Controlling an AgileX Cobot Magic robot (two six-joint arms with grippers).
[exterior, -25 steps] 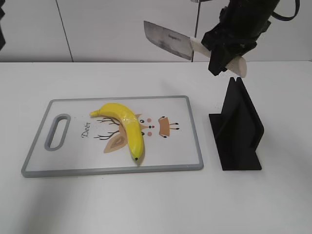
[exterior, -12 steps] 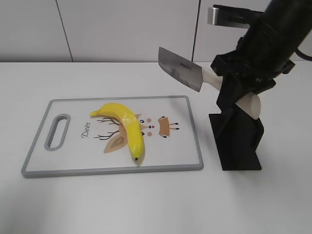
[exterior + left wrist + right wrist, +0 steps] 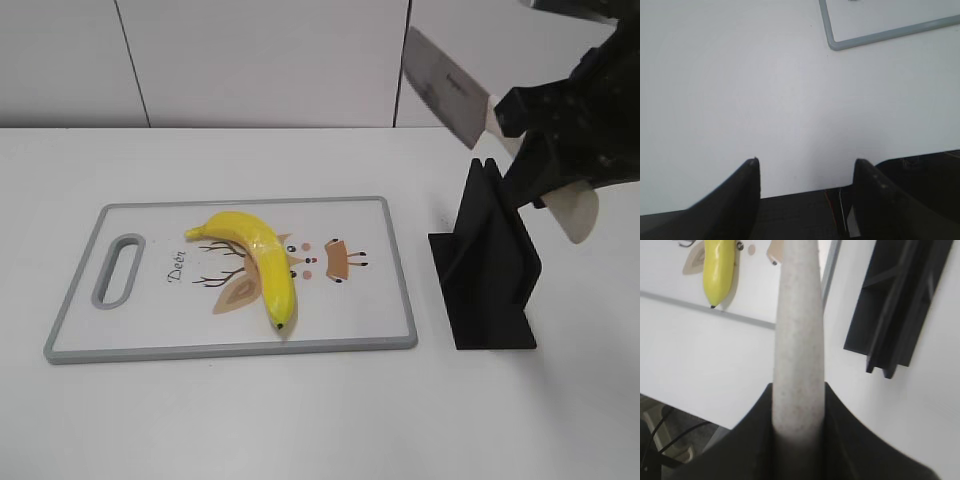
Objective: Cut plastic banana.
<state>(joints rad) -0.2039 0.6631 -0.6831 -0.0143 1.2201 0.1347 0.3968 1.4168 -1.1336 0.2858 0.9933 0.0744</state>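
The right hand sits at the upper right of the exterior frame, clamped on the pale handle of a knife. In the right wrist view that handle runs straight up the middle of the picture between the two dark fingers, pressed on both sides. The blade points up and to the left, high above the tabletop, and hangs over a black knife stand that stands at the right of the frame.

From this hand the plastic banana lies down and to the left, well apart from the blade, with the stand and the right edge of the cutting board between them. It rests near the board's middle, over the printed deer. Its long axis runs at a slant, from the stem at the upper left to the dark tip at the lower right, curving as it goes. A cut across it would, I judge, call for the blade to travel left and down and to meet that axis crosswise.

The left hand is in sight only in its own wrist view, fingers apart over bare tabletop, with just a board corner at the upper right. The right hand is plainly the one to make the cut.
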